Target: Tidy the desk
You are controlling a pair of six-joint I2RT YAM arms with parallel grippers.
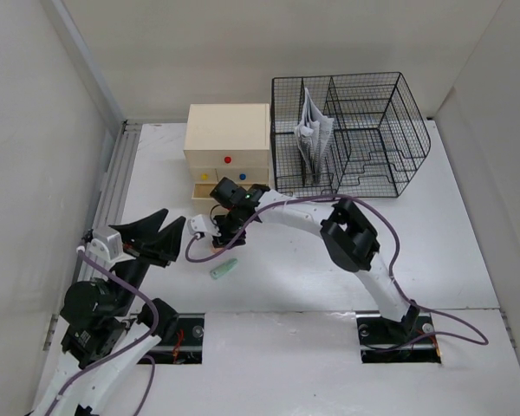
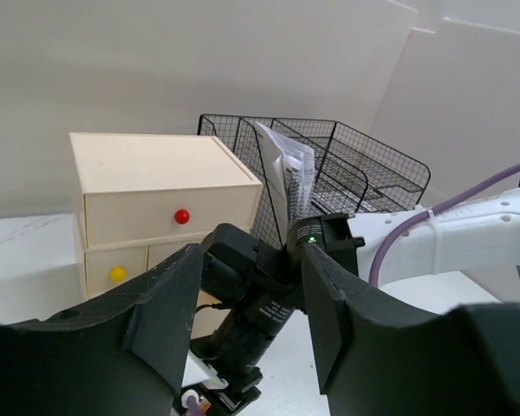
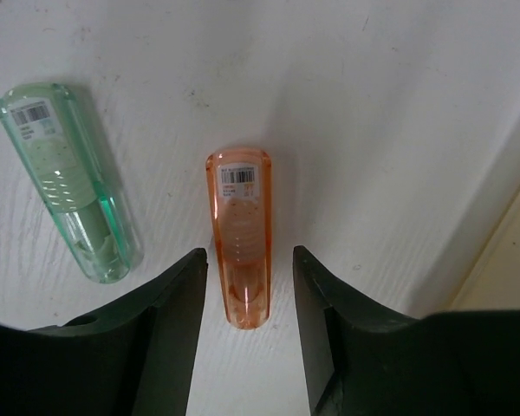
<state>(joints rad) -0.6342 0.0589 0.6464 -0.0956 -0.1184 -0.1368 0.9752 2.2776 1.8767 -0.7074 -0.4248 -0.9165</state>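
Black right gripper [image 3: 250, 256] nearest the lens, bottom of the wrist view, fingers apart and clamped on nothing, straddling the lower end of a translucent orange plastic tube [image 3: 241, 225] with a barcode label. Tube flat on the white matte desk [image 3: 373, 95], long axis straight up the frame, rounded end toward the top; left-of-frame finger almost touching it, the other with a sliver of gap. Translucent green plastic tube [image 3: 65, 173] near, upper left, slanting from upper left down toward centre. Likely step: pick-up of the orange tube, grasp not yet made. Next move, by judgement: squeeze across the short axis, then lift clear; green tube near enough to nudge. Left gripper [image 2: 251, 260] likewise apart and empty, aimed toward the cream wooden drawer box [image 2: 156, 191] and black wire mesh rack [image 2: 355, 173]. Desk filling the middle and bottom of the overhead view, flat, face up, metal rail [image 1: 113, 191] along its left edge; long axis uncertain, near edge cut off by the frame.
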